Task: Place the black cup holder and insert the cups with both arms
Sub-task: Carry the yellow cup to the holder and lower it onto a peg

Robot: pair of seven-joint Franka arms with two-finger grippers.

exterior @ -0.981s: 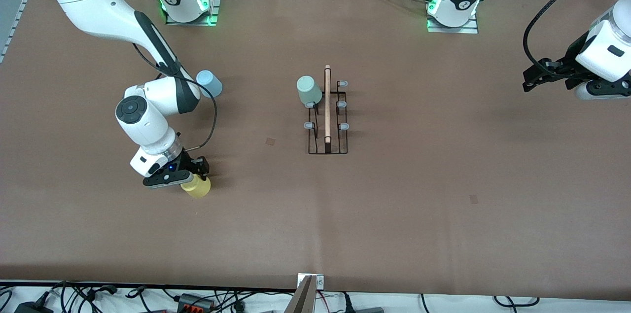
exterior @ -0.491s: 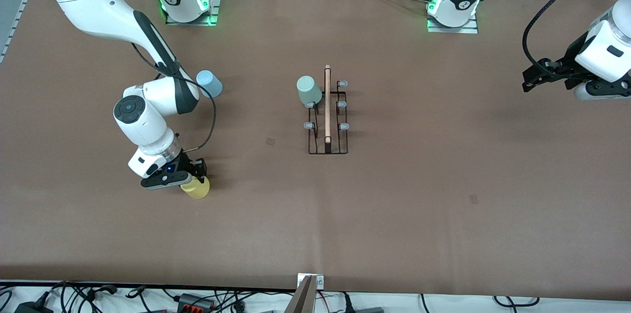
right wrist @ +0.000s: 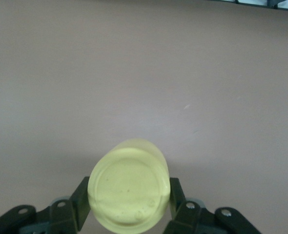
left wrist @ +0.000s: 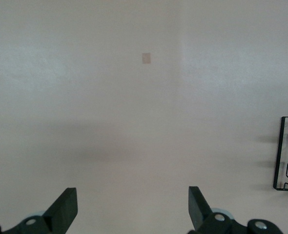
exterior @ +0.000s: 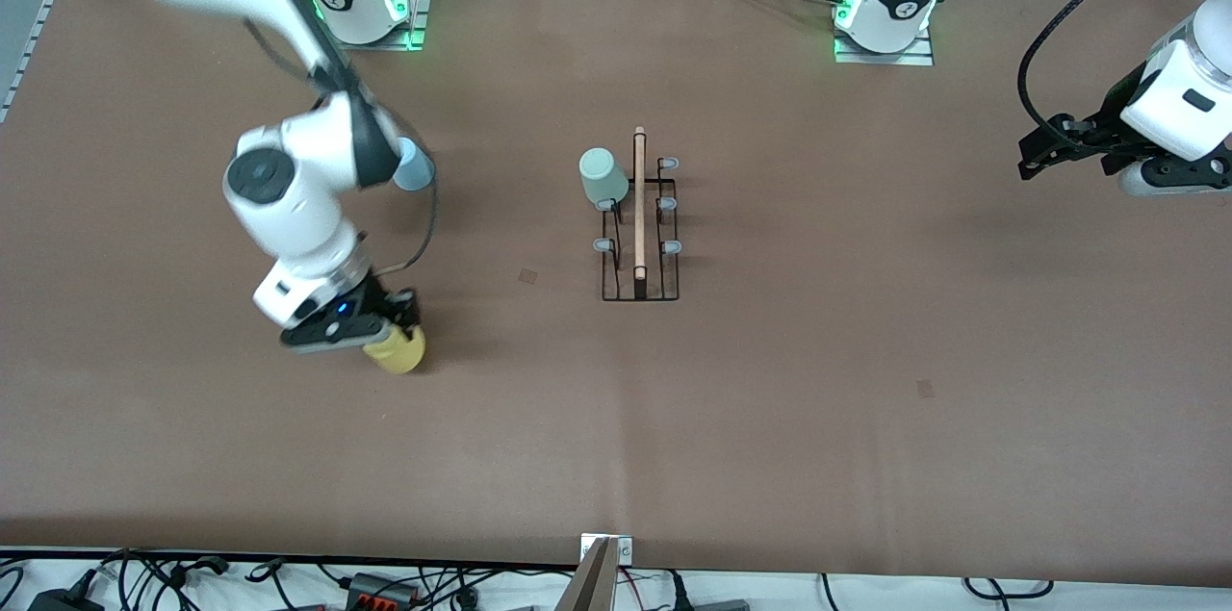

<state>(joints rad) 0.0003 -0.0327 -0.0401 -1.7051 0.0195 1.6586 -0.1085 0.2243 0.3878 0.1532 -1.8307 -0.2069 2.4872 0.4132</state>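
Observation:
The black cup holder stands mid-table, wooden rod on top; its edge shows in the left wrist view. The pale grey-green cup hangs on one of its pegs, on the side toward the right arm's end. The light blue cup sits on the table, partly hidden by the right arm. My right gripper is shut on the yellow cup, held with its base toward the wrist camera. My left gripper is open and empty, in the air over the left arm's end of the table.
Brown paper covers the table. The arm bases stand along the edge farthest from the front camera. Cables lie off the table's front edge. A small mark is on the paper near the holder.
My right gripper has lifted with the yellow cup and shifted a little toward the holder; the right arm is blurred with motion. The left arm has not moved.

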